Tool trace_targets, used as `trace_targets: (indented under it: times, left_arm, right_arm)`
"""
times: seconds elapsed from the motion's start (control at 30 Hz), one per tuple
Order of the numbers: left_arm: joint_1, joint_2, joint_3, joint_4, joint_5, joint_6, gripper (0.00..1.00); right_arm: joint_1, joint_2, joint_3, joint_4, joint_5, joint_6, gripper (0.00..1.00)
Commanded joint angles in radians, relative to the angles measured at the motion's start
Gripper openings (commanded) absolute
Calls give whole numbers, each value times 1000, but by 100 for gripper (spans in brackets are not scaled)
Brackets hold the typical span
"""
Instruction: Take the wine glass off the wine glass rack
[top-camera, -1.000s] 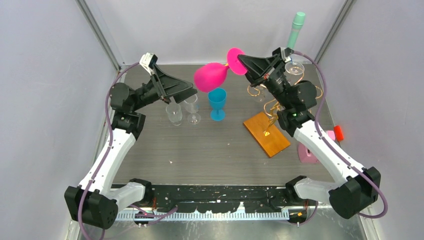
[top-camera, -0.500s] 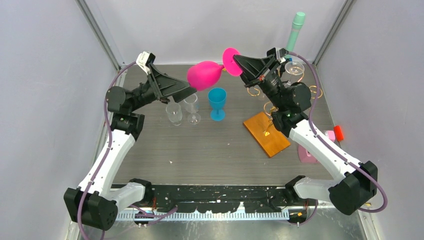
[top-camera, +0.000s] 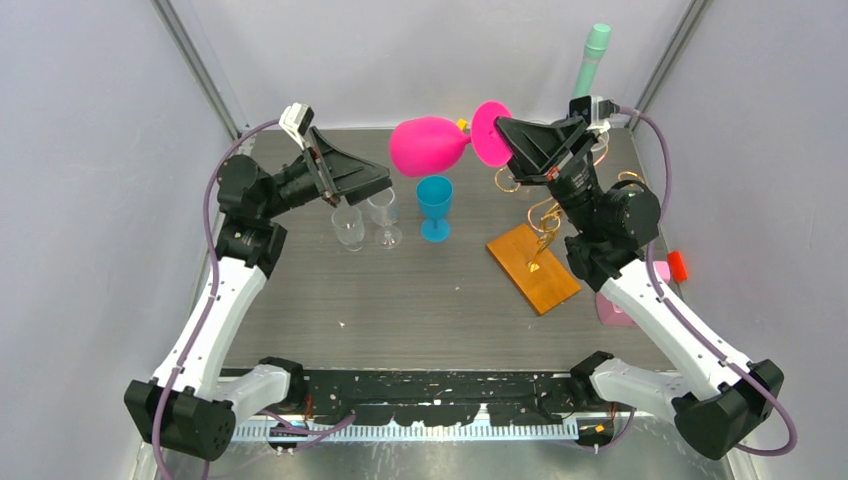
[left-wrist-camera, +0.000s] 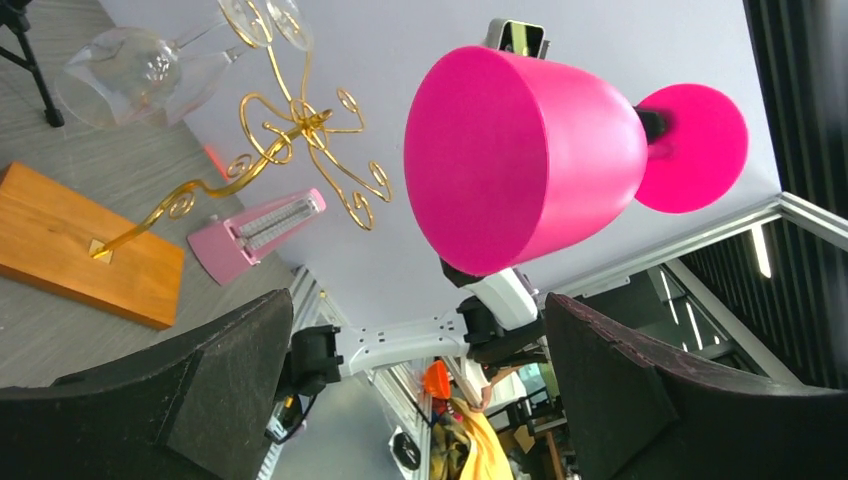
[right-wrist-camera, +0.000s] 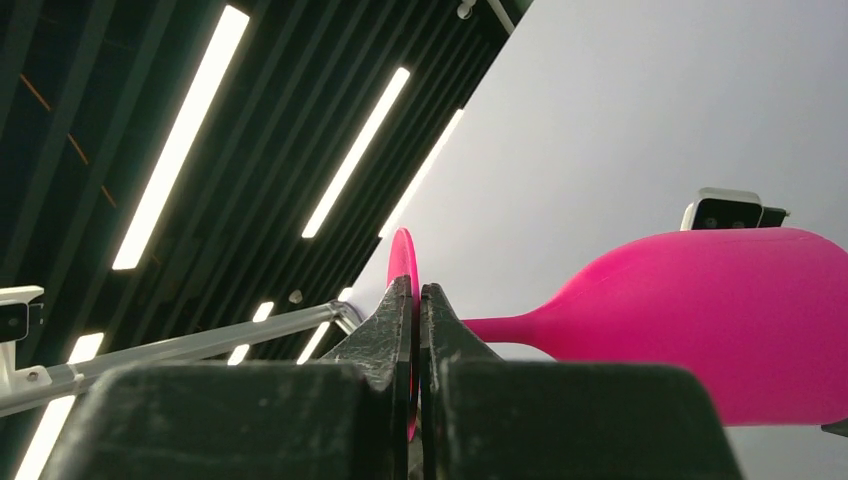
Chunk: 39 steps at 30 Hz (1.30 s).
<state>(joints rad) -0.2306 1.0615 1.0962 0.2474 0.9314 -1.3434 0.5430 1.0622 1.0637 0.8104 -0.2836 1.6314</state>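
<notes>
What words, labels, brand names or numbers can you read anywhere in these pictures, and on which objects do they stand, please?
No text can be read in any view.
Pink wedge-shaped object: a pale strip of fine marks, too small to read.
Wine glass rack: a small pale triangular mark on its wooden base, no lettering visible.
Pink wine glass: plain, no print.

Out on the dark grey table (top-camera: 400, 300), two clear glasses (top-camera: 348, 228) stand upright side by side left of centre, and a blue goblet (top-camera: 434, 205) is upright just to their right. Far right corner, a mint-green bottle (top-camera: 593, 58) stands tall. Over at the right edge there's a pink metronome (left-wrist-camera: 255, 232), with a small red object (top-camera: 678, 265) beside it.
</notes>
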Motion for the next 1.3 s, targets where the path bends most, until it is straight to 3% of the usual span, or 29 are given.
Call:
trace_targets:
  times: [0.0, 0.1, 0.3, 0.5, 0.6, 0.73, 1.1, 1.27]
  left_arm:
    - [-3, 21, 27, 208, 32, -136, 100]
    - [-3, 8, 30, 312, 55, -241, 100]
    - [-3, -8, 49, 322, 67, -305, 98]
    - [-3, 1, 38, 448, 60, -450, 67]
    - [-3, -1, 33, 535, 49, -544, 58]
    - [-3, -2, 37, 606, 45, -626, 56]
    - [-4, -5, 37, 609, 59, -631, 56]
    - [-3, -6, 41, 609, 65, -620, 49]
  right_arm:
    - [13, 30, -37, 68, 21, 45, 0]
    - [24, 51, -53, 95, 20, 73, 0]
    - [54, 102, -56, 142, 16, 91, 0]
    - [59, 122, -77, 156, 35, 108, 0]
    - [60, 123, -90, 154, 45, 118, 0]
    - [60, 129, -109, 161, 53, 132, 0]
    - [60, 195, -129, 240, 51, 203, 0]
    - [61, 208, -131, 249, 50, 212, 0]
